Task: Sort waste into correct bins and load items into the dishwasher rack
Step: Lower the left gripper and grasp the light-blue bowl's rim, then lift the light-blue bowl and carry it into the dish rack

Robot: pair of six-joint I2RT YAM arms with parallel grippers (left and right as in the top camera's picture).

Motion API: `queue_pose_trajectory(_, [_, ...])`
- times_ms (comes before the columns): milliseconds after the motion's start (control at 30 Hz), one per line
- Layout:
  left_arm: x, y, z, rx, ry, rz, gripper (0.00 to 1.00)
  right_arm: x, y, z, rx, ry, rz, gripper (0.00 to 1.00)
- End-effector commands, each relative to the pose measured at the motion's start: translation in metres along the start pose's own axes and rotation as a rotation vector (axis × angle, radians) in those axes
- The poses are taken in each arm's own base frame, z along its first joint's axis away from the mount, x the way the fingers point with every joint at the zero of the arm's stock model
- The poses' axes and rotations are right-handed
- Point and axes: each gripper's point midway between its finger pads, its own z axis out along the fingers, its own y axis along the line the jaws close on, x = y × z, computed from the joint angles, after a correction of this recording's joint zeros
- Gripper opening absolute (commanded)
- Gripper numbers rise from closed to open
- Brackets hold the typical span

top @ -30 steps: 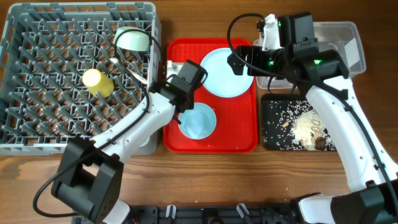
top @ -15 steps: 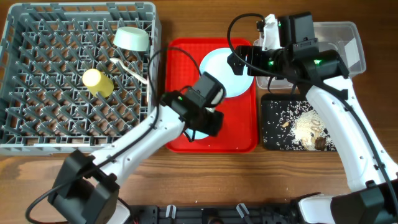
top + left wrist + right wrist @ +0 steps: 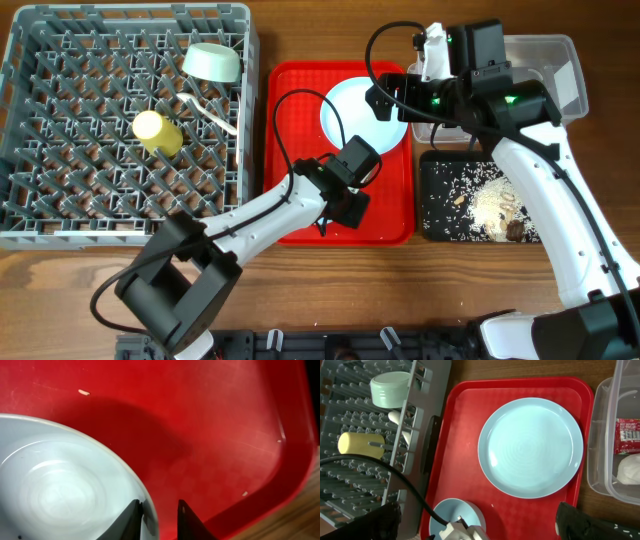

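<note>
Two-finger left gripper (image 3: 158, 510): straddled light-blue bowl (image 3: 65, 485) rim, unclamped
Right gripper (image 3: 479, 519): hung high over red tray (image 3: 465, 435), spread wide

Light-blue bowl (image 3: 65, 480) upright on red tray (image 3: 290, 100), plate (image 3: 345, 120) near; yellow cup (image 3: 155, 132), green bowl (image 3: 212, 62) in rack (image 3: 60, 100).

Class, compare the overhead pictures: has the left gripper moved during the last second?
Yes. Against the red tray, the left gripper has gone from the middle of the left edge toward the near edge, over the blue bowl.
</note>
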Motion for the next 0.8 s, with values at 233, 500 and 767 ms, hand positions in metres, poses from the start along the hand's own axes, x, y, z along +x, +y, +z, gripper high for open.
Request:
queue_pose_trajectory(233, [0.002,0.009,0.006,-0.072,-0.005,-0.002,0.05,0.002,0.001,0.005,-0.012,0.016,0.009,1.00])
queue_pose_trajectory(500, [0.008,0.009,0.006,-0.079,0.018,0.002,0.04,0.002,0.001,0.005,-0.012,0.016,0.009,0.99])
queue_pose_trajectory(767, [-0.047,0.011,-0.101,0.146,-0.154,-0.088,0.04,0.002,0.001,0.005,-0.012,0.016,0.008,1.00])
